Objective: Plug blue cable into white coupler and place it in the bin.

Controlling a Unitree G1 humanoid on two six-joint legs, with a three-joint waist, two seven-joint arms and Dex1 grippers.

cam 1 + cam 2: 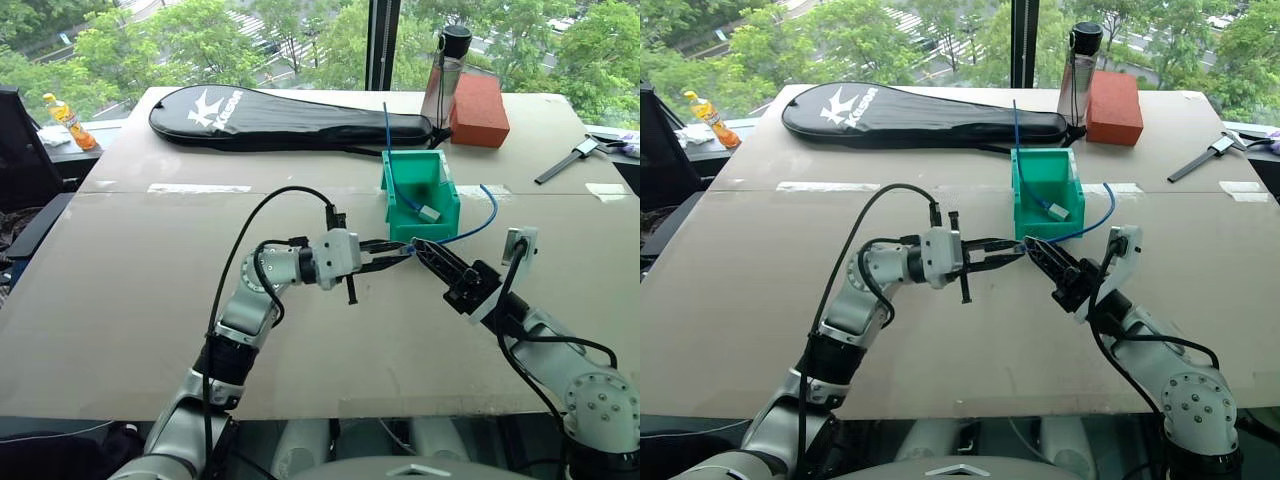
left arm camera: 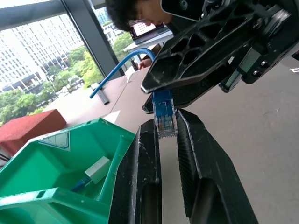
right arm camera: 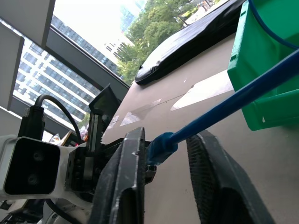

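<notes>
Just in front of the green bin (image 1: 440,195), the two grippers meet tip to tip. The right gripper (image 1: 425,253) is still closing around the blue cable (image 1: 487,212) behind its clear plug, with the plug pointing at the left gripper (image 1: 392,252), whose fingers are pinched narrow on the plug, while the white coupler itself is in plain view. The cable loops back beside the bin. Inside the bin lies another blue cord (image 1: 403,196) tipped with the white coupler (image 2: 97,169).

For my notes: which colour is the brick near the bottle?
Reddish-brown; the brick shows best in the left eye view.
</notes>
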